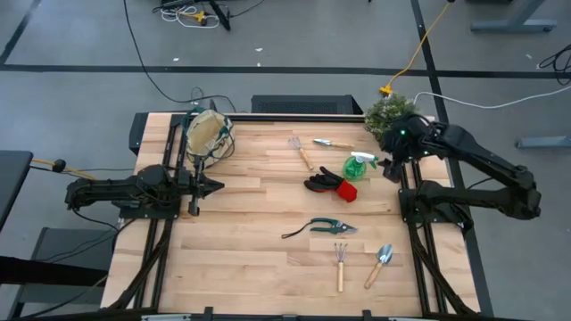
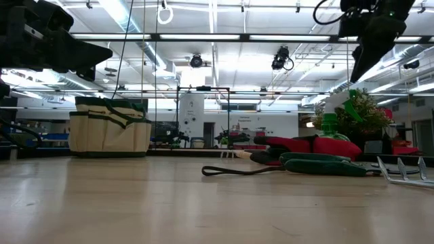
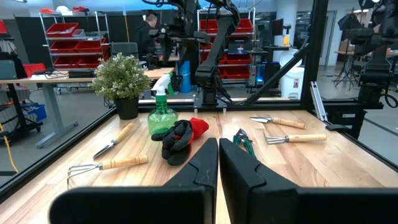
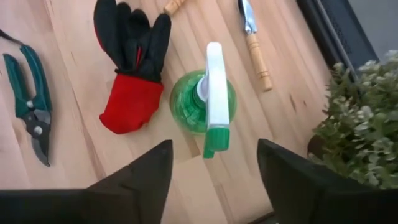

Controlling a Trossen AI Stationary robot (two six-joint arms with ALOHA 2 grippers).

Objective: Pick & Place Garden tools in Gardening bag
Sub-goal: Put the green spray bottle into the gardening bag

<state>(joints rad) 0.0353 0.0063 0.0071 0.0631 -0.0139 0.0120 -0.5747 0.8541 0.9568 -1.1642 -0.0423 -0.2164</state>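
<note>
Both claws hold nothing: your right gripper (image 4: 211, 171) hangs wide apart over the green spray bottle (image 4: 204, 102); your left gripper (image 3: 219, 163), far from it, is pressed together.

We see a bushy green plant (image 1: 389, 114) in a dark pot at the far right corner of the wooden table (image 1: 259, 250), and in the left wrist view it (image 3: 122, 76) stands at the table's edge. Beyond the table we make out shelving with red bins (image 3: 61, 38) and a person (image 3: 148, 31) farther back. A yellow cable (image 1: 426, 40) runs over the grey floor behind the table.
</note>
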